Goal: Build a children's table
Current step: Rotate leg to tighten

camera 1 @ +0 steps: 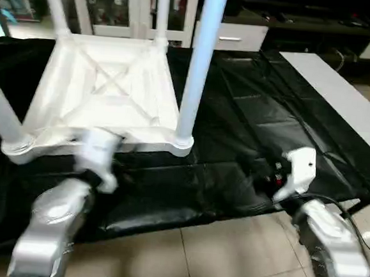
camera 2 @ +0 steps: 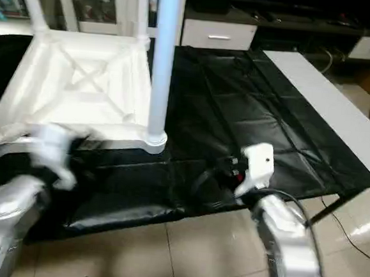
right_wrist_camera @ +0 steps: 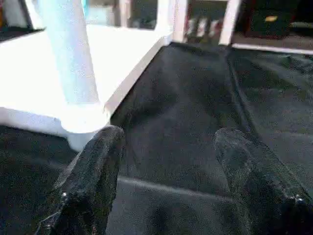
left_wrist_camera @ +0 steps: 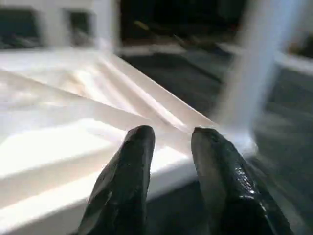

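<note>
1. The bench (camera 1: 251,118), black-draped, is carrying the children's table (camera 1: 105,87), lying upside down with legs pointing up.
2. The right claw (right_wrist_camera: 168,161), seen in the wrist view, is gaping wide, holding nothing, beside a corner leg (right_wrist_camera: 68,58).
3. The left claw (left_wrist_camera: 171,152) is hovering slightly parted, empty, at the table's near edge.

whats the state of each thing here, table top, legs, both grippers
table top: upside down on the black cloth, ribbed underside facing up
legs: four standing upright in the corner sockets
left gripper: jaws slightly apart, empty, at the near edge of the table top
right gripper: jaws wide open, empty, over the black cloth beside the near leg
</note>
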`<state>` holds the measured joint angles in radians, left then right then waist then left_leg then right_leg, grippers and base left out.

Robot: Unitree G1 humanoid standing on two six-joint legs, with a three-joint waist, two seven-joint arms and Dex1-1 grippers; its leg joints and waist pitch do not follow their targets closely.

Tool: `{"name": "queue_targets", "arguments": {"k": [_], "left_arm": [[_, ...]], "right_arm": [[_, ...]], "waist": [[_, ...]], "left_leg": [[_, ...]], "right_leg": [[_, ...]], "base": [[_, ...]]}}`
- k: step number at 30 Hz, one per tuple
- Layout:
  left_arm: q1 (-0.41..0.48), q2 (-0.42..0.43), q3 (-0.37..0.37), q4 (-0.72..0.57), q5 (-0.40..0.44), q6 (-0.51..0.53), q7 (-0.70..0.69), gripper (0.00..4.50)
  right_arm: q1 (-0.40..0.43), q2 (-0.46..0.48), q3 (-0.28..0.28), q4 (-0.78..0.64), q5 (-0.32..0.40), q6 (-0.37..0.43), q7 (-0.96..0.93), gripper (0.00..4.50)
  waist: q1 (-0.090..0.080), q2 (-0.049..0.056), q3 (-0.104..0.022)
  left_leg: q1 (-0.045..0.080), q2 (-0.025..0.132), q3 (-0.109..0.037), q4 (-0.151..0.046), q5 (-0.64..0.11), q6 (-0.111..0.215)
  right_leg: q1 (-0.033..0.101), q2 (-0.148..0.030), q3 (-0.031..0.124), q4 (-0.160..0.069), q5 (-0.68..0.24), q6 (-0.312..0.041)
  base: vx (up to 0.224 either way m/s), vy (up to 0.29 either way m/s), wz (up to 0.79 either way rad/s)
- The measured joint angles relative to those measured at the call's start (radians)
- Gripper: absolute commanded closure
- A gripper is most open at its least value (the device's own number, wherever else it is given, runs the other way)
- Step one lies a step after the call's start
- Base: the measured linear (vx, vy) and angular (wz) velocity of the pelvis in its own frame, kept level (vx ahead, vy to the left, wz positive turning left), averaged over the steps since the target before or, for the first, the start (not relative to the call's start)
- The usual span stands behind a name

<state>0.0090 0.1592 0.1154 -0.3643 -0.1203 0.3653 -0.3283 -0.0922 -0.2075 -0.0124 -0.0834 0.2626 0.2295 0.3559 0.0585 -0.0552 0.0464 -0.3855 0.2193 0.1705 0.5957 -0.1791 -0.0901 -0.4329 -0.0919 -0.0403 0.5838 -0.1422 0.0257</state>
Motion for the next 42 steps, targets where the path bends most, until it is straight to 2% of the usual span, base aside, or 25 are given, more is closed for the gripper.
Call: {"name": "queue_targets", "arguments": {"k": [6, 10, 16, 17, 19, 20, 21, 23, 24, 25, 26, 27, 28, 29, 30, 31, 32, 34, 35, 37, 38, 39, 40, 41, 42], "left_arm": [[0.092, -0.026, 0.017, -0.037, 0.079, 0.031, 0.114, 2.9], [0.029, -0.049, 0.029, -0.033, 0.097, 0.0, 0.181, 2.9], [-0.065, -0.059, -0.003, 0.042, 0.116, -0.09, 0.202, 2.9], [-0.063, -0.068, -0.016, 0.043, 0.116, -0.084, 0.202, 2.9], [-0.052, -0.079, -0.042, 0.042, 0.115, -0.082, 0.201, 2.9], [-0.046, -0.082, -0.047, 0.042, 0.115, -0.082, 0.202, 2.9], [-0.045, -0.082, -0.047, 0.042, 0.115, -0.082, 0.203, 2.9], [-0.046, -0.08, -0.046, 0.042, 0.116, -0.092, 0.203, 2.9], [-0.046, -0.076, -0.044, 0.043, 0.116, -0.098, 0.204, 2.9], [-0.045, -0.069, -0.041, 0.043, 0.117, -0.105, 0.206, 2.9], [-0.046, -0.06, -0.038, 0.044, 0.128, -0.108, 0.213, 2.9], [-0.046, -0.052, -0.032, 0.048, 0.14, -0.108, 0.221, 2.9], [-0.046, -0.041, -0.032, 0.051, 0.154, -0.108, 0.227, 2.9], [-0.051, -0.035, -0.035, 0.053, 0.166, -0.108, 0.229, 2.9], [-0.054, -0.034, -0.037, 0.054, 0.174, -0.108, 0.231, 2.9], [-0.056, -0.031, -0.041, 0.055, 0.182, -0.108, 0.232, 2.9], [-0.058, -0.033, -0.054, 0.062, 0.193, -0.106, 0.234, 2.9], [-0.064, -0.034, -0.067, 0.065, 0.194, -0.104, 0.234, 2.9], [-0.072, -0.039, -0.07, 0.064, 0.191, -0.103, 0.233, 2.9], [-0.073, -0.042, -0.069, 0.065, 0.176, -0.103, 0.23, 2.9], [-0.071, -0.041, -0.063, 0.065, 0.163, -0.098, 0.224, 2.9], [-0.067, -0.041, -0.057, 0.064, 0.16, -0.081, 0.224, 2.9], [-0.055, -0.042, -0.051, 0.064, 0.159, -0.059, 0.225, 2.9], [-0.036, -0.048, -0.05, 0.065, 0.16, -0.027, 0.225, 2.9], [-0.036, -0.051, -0.055, 0.067, 0.16, -0.01, 0.225, 2.9]], "right_arm": [[-0.004, 0.055, 0.007, 0.005, 0.003, -0.028, -0.019, 1.27], [0.01, 0.08, 0.04, 0.004, 0.011, -0.038, -0.005, 1.27], [0.027, 0.073, 0.051, 0.003, 0.002, -0.056, 0.004, 1.27], [0.044, 0.065, 0.042, -0.006, 0.002, -0.062, 0.004, 1.27], [0.064, 0.05, 0.028, -0.011, 0.002, -0.067, 0.005, 1.27], [0.064, 0.041, 0.019, -0.011, 0.002, -0.069, 0.006, 1.27], [0.064, 0.037, 0.017, -0.012, 0.002, -0.071, 0.007, 1.27], [0.064, 0.029, 0.008, -0.012, 0.001, -0.081, 0.014, 1.27], [0.064, 0.029, 0.009, -0.012, 0.001, -0.081, 0.016, 1.27], [0.063, 0.038, 0.012, -0.012, 0.001, -0.083, 0.019, 1.27], [0.057, 0.046, 0.034, -0.012, 0.001, -0.083, 0.025, 1.27], [0.049, 0.049, 0.046, -0.012, 0.001, -0.083, 0.026, 1.27], [0.043, 0.048, 0.047, -0.012, 0.001, -0.086, 0.026, 1.27], [0.042, 0.045, 0.041, -0.014, 0.001, -0.092, 0.025, 1.27], [0.041, 0.044, 0.035, -0.014, 0.003, -0.094, 0.024, 1.27], [0.039, 0.05, 0.026, -0.014, 0.006, -0.094, 0.022, 1.27], [0.032, 0.051, 0.017, -0.014, 0.008, -0.093, 0.021, 1.27], [0.035, 0.057, 0.018, -0.011, 0.009, -0.09, 0.02, 1.27], [0.035, 0.058, 0.018, -0.012, 0.009, -0.09, 0.019, 1.27], [0.034, 0.059, 0.018, -0.012, 0.008, -0.09, 0.014, 1.27], [0.031, 0.06, 0.018, -0.011, 0.006, -0.09, 0.005, 1.27], [0.028, 0.061, 0.018, -0.01, 0.006, -0.09, -0.001, 1.27], [0.025, 0.06, 0.018, -0.007, 0.006, -0.09, -0.004, 1.27], [0.026, 0.058, 0.014, -0.003, 0.005, -0.09, -0.008, 1.27], [0.027, 0.055, 0.002, -0.003, 0.005, -0.09, -0.011, 1.27]], "waist": [[-0.002, -0.006, -0.002], [0.0, -0.014, -0.006], [-0.006, -0.006, -0.006], [-0.007, -0.001, -0.006], [-0.006, 0.002, -0.004], [0.002, 0.007, -0.002], [0.012, 0.011, 0.0], [0.029, 0.043, 0.003], [0.03, 0.054, 0.007], [0.021, 0.057, 0.008], [0.005, 0.056, 0.011], [0.003, 0.062, 0.014], [0.003, 0.062, 0.012], [0.01, 0.062, 0.009], [0.018, 0.053, 0.005], [0.028, 0.037, -0.002], [0.033, 0.03, 0.001], [0.051, 0.039, 0.005], [0.07, 0.041, 0.004], [0.097, 0.043, 0.002], [0.116, 0.037, -0.001], [0.125, 0.031, -0.002], [0.129, 0.028, 0.001], [0.136, 0.033, 0.008], [0.131, 0.043, 0.012]], "left_leg": [[-0.002, -0.001, -0.002, 0.0, 0.0, 0.0], [-0.002, -0.002, -0.003, 0.0, 0.0, 0.0], [-0.001, -0.009, -0.005, 0.001, 0.0, 0.0], [-0.014, -0.018, -0.025, 0.001, 0.0, 0.002], [-0.023, -0.032, -0.048, 0.001, 0.005, 0.015], [-0.03, -0.039, -0.056, 0.011, 0.002, 0.036], [-0.039, -0.045, -0.061, 0.037, -0.016, 0.067], [-0.052, -0.049, -0.065, 0.081, -0.035, 0.098], [-0.049, -0.057, -0.066, 0.086, -0.029, 0.088], [-0.042, -0.077, -0.067, 0.081, -0.029, 0.092], [-0.041, -0.108, -0.081, 0.06, -0.014, 0.116], [-0.038, -0.125, -0.092, 0.048, -0.005, 0.131], [-0.036, -0.137, -0.105, 0.046, -0.001, 0.139], [-0.039, -0.162, -0.11, 0.042, 0.005, 0.15], [-0.044, -0.19, -0.109, 0.039, 0.011, 0.156], [-0.051, -0.2, -0.079, 0.037, 0.01, 0.157], [-0.054, -0.207, -0.047, 0.036, 0.017, 0.167], [-0.065, -0.194, -0.005, 0.028, 0.017, 0.167], [-0.082, -0.177, 0.016, 0.027, 0.017, 0.167], [-0.109, -0.15, 0.03, 0.021, 0.018, 0.165], [-0.126, -0.148, 0.032, 0.006, 0.028, 0.149], [-0.134, -0.148, 0.036, -0.001, 0.031, 0.141], [-0.141, -0.152, 0.014, 0.059, -0.013, 0.073], [-0.12, -0.148, -0.057, 0.175, -0.038, 0.039], [-0.084, -0.133, -0.097, 0.218, -0.046, 0.038]], "right_leg": [[0.001, 0.0, -0.001, -0.006, 0.0, 0.001], [0.002, 0.0, -0.002, -0.007, 0.0, 0.001], [0.003, -0.002, 0.002, -0.009, 0.0, 0.001], [0.01, -0.014, -0.02, -0.012, -0.001, 0.002], [0.025, -0.044, -0.063, -0.021, 0.004, 0.01], [0.032, -0.065, -0.082, -0.022, 0.009, 0.019], [0.037, -0.082, -0.092, -0.023, 0.012, 0.026], [0.066, -0.115, -0.127, -0.025, 0.007, 0.049], [0.085, -0.126, -0.136, -0.03, 0.001, 0.057], [0.094, -0.123, -0.134, -0.031, -0.018, 0.06], [0.096, -0.114, -0.119, -0.002, -0.088, 0.009], [0.071, -0.081, -0.1, 0.084, -0.13, -0.015], [0.057, -0.024, -0.088, 0.165, -0.144, -0.018], [0.052, 0.048, -0.078, 0.197, -0.152, -0.021], [0.051, 0.089, -0.074, 0.184, -0.153, -0.023], [0.054, 0.115, -0.06, 0.15, -0.151, -0.027], [0.052, 0.119, -0.032, 0.152, -0.168, -0.089], [0.044, 0.096, -0.021, 0.183, -0.182, -0.091], [0.034, 0.082, -0.022, 0.216, -0.188, -0.085], [0.035, 0.073, -0.029, 0.223, -0.193, -0.081], [0.037, 0.063, -0.031, 0.204, -0.208, -0.08], [0.032, 0.049, -0.034, 0.182, -0.214, -0.057], [0.029, 0.032, -0.043, 0.182, -0.205, -0.045], [0.045, 0.03, -0.048, 0.181, -0.2, -0.038], [0.056, 0.029, -0.062, 0.174, -0.197, -0.037]], "base": [[0.0, 0.0, 0.0], [0.0, 0.0, 0.0], [0.0, 0.0, 0.0], [0.0, 0.0, 0.0], [0.012, 0.044, 0.39], [0.019, 0.062, 0.47], [0.01, 0.111, 0.44], [0.015, 0.176, 0.44], [0.025, 0.219, 0.55], [0.051, 0.238, 0.66], [0.051, 0.238, 0.66], [0.058, 0.211, 0.67], [0.01, 0.161, 0.6], [0.01, 0.161, 0.6], [-0.034, 0.13, 0.53], [-0.062, 0.065, 0.43], [-0.062, 0.065, 0.43], [-0.125, 0.029, 0.54], [-0.137, 0.012, 0.6], [-0.147, -0.072, 0.43], [-0.155, -0.083, 0.38], [-0.116, -0.087, 0.31], [-0.078, -0.053, 0.01], [-0.078, -0.053, 0.01], [-0.108, 0.026, -0.3]]}}
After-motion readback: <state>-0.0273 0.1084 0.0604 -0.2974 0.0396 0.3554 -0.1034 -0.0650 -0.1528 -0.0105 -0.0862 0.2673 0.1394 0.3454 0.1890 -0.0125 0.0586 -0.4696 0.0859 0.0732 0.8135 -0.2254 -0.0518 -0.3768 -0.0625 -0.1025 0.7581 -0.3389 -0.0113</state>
